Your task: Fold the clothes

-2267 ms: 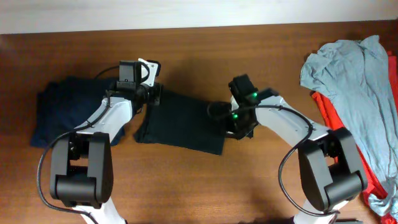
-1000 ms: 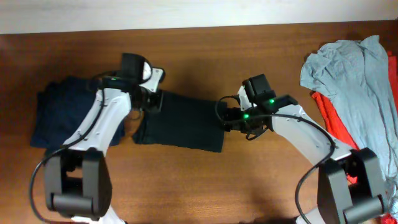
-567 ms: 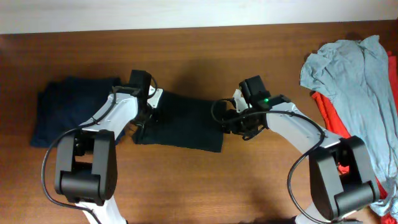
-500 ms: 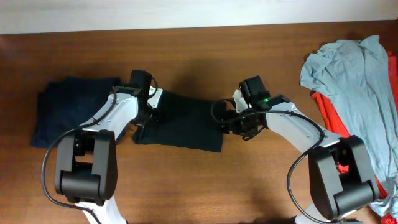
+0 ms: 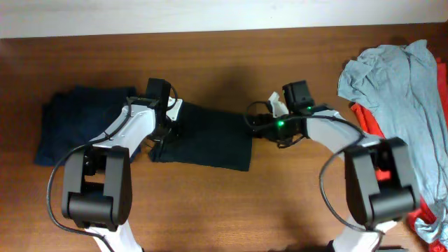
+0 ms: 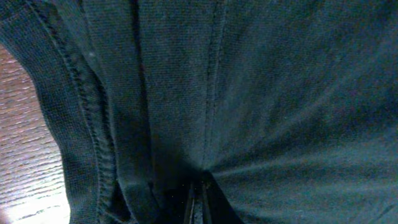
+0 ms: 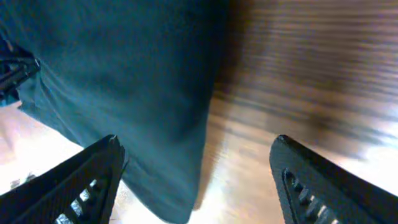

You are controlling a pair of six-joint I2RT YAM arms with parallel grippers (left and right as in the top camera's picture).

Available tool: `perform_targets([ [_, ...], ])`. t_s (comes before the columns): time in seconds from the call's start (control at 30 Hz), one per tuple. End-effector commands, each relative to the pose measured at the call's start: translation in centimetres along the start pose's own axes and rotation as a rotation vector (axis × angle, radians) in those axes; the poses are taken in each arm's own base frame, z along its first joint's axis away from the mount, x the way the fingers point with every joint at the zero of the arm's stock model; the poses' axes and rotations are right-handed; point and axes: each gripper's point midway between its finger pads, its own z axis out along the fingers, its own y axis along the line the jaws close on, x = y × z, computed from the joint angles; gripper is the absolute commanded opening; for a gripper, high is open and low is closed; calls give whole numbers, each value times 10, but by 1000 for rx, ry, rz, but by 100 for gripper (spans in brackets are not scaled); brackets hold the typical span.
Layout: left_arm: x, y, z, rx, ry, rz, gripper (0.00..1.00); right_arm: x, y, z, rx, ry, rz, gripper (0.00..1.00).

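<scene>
Brown wood-grain table (image 5: 231,63); black shirt (image 5: 210,140), navy shirt (image 5: 66,129), grey-blue shirt (image 5: 399,84), red shirt (image 5: 364,115).

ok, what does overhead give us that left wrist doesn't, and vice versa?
Only overhead: the right arm, the navy shirt folded at far left, the grey-blue shirt crumpled over the red shirt at right, and the whole folded outline of the black shirt. Only left wrist: stitched seams and hem close up, with cloth puckering into the shut left fingers. Both: the black shirt and the wooden table.
</scene>
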Motion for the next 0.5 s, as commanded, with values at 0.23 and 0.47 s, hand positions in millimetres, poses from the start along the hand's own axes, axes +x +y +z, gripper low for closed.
perform_targets([
  [0.23,14,13,18,-46,55,-27,8,34,19,48,-137,162,-25,72],
  [0.47,14,13,18,-46,54,-28,7,40,18,61,-69,164,-14,53],
])
